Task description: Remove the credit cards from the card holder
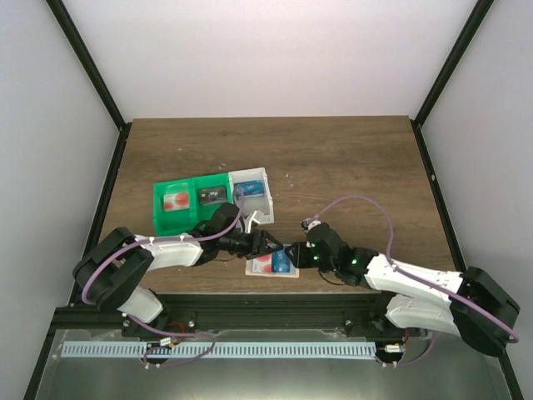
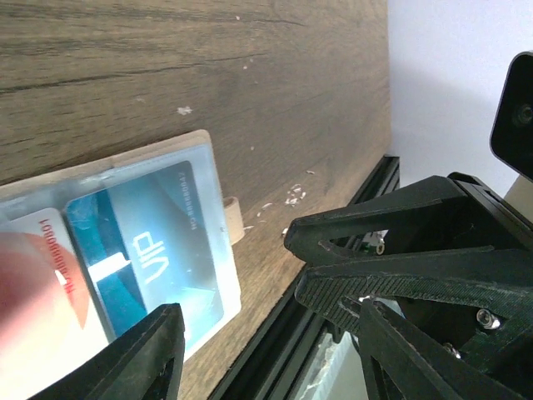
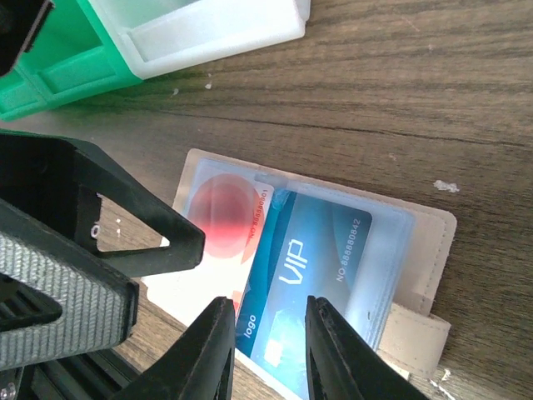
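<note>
Right wrist view: the tan card holder [image 3: 435, 243] lies open on the table [image 3: 416, 108] near its front edge, with the blue card [image 3: 312, 262] and pale red-circled card [image 3: 218, 207] in its panels. The right tool [image 3: 266, 312] is narrowly parted above the blue card; the left tool [image 2: 268, 315] is spread wide.

**What stays out of my sight**

From above, my left gripper [image 1: 271, 243] and right gripper [image 1: 298, 255] cover much of the flat tan bifold card holder [image 1: 251, 271], and the cards' print is too small to read. At my left wrist, the pale plastic card with red circles [image 2: 33, 292] is blurred and cut off by the left edge. My own finger [image 2: 146, 354] hides a corner of the bright blue plastic card [image 2: 141, 250]. At my right wrist, the left gripper masks the card holder's left side. I cannot tell whether my fingers [image 3: 208, 350] touch the bright blue plastic card. The translucent white box [image 3: 208, 29] and green compartment tray [image 3: 50, 67] run off the top edge.
</note>
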`<state>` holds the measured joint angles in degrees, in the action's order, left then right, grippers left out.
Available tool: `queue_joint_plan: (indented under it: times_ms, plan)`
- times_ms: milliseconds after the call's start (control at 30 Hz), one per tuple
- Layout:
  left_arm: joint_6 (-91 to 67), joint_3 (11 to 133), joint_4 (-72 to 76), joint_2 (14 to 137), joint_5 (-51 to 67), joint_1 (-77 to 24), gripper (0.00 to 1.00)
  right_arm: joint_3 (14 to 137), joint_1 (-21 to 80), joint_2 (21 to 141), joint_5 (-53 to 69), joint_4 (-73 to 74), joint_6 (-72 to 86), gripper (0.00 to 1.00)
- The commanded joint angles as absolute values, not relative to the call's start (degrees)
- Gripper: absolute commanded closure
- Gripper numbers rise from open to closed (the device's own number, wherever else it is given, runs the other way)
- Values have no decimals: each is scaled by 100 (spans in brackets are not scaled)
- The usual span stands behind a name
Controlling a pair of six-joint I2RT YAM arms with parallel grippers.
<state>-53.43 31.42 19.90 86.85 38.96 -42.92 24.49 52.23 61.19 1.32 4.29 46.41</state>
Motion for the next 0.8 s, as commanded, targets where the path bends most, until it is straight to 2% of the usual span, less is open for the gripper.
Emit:
queue_joint_plan:
  times_ms: [0, 433, 767]
  plan:
    - [-5031, 3267, 1598, 8550, 3607, -4283, 41, 2534, 5222, 6374, 173, 244, 4720, 75]
    - [-4945, 3087, 1621, 8765, 3647, -4078, 46, 2594, 5006, 7267, 444, -123, 4654, 78]
    - [-4920, 3133, 1751, 9231, 3849, -4067, 55, 2421, 4941, 7556, 595, -343, 4684, 83]
